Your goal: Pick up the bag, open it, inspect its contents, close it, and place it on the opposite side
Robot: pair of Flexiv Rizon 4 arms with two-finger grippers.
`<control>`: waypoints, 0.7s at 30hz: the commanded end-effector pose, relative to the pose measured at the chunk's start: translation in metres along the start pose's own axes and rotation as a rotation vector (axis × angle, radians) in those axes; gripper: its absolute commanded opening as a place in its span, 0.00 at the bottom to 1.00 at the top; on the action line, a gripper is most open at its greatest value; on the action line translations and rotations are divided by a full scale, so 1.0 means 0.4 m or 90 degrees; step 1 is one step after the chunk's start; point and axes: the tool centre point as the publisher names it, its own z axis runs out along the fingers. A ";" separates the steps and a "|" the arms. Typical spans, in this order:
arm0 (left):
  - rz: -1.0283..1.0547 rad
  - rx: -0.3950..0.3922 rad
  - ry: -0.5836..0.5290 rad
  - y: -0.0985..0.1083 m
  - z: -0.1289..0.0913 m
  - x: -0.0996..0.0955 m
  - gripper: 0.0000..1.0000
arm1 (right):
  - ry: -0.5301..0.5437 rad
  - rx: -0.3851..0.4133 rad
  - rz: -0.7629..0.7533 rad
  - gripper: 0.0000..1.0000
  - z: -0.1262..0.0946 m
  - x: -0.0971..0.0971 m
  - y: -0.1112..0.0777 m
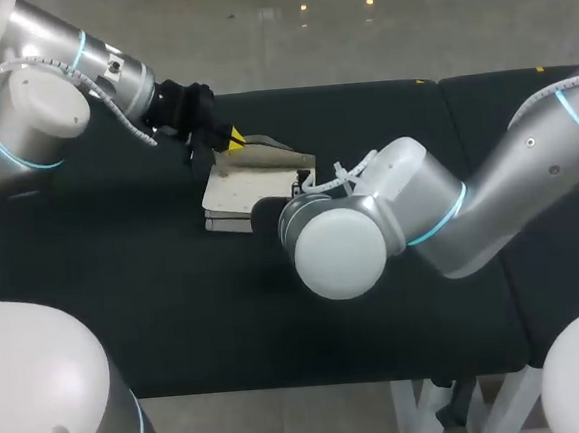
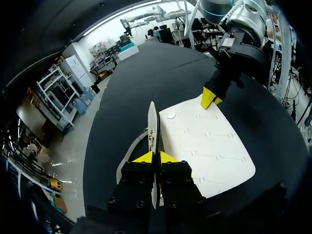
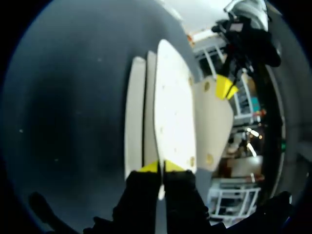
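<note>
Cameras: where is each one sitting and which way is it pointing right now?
Head view: above and behind, looking down on the table; left arm, right arm, left gripper at the bag.
Left wrist view: on the left wrist, facing along its gripper, shut on the flap, toward the right gripper.
Right wrist view: on the right wrist, facing along its gripper, shut on the bag's edge, toward the left gripper.
Shared: each wrist view shows the other gripper.

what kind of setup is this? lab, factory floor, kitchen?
Probably a robot lab test bench: a black-covered table, with the left gripper and right gripper both pinching one cream bag. It looks like a staged manipulation trial, not production work.
</note>
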 end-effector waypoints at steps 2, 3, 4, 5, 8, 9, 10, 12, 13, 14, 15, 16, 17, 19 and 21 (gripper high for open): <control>0.018 -0.005 0.025 0.004 0.002 0.004 0.00 | -0.003 0.000 0.000 0.00 0.002 0.005 0.000; 0.030 -0.011 0.021 0.005 0.002 0.010 0.02 | -0.003 0.000 0.000 0.00 0.002 0.005 0.000; 0.038 -0.010 0.020 0.004 0.003 0.017 0.36 | -0.003 0.000 0.000 0.00 0.002 0.005 0.000; 0.043 -0.012 0.017 0.003 0.003 0.026 0.53 | -0.003 0.000 0.000 0.00 0.002 0.005 0.000; 0.057 -0.022 0.009 0.003 0.002 0.052 1.00 | -0.003 0.000 0.000 0.00 0.002 0.005 0.000; 0.059 -0.033 -0.003 0.003 0.001 0.059 1.00 | -0.003 0.000 0.000 0.00 0.002 0.005 0.000; 0.056 -0.030 -0.008 0.004 0.002 0.065 1.00 | -0.003 0.000 0.000 0.00 0.002 0.005 0.000; 0.049 -0.027 -0.014 0.006 0.004 0.072 1.00 | -0.003 0.000 0.000 0.00 0.002 0.005 0.000; 0.049 -0.037 -0.023 0.008 0.010 0.075 1.00 | -0.003 0.000 0.000 0.00 0.002 0.005 0.000; 0.041 -0.030 -0.020 0.010 0.015 0.074 1.00 | -0.003 0.000 0.000 0.00 0.002 0.005 0.000; 0.040 -0.030 -0.020 0.012 0.020 0.071 1.00 | -0.003 0.000 0.000 0.00 0.002 0.005 0.000; 0.038 -0.034 -0.025 0.013 0.025 0.068 1.00 | -0.003 0.000 0.000 0.00 0.002 0.005 0.000; 0.038 -0.033 -0.026 0.014 0.030 0.062 1.00 | -0.003 0.000 0.000 0.00 0.002 0.005 0.000; 0.034 -0.038 -0.029 0.019 0.041 0.051 0.98 | -0.003 0.000 0.000 0.00 0.002 0.005 0.000; 0.029 -0.040 -0.027 0.026 0.051 0.033 0.96 | -0.003 0.000 0.000 0.00 0.002 0.005 0.000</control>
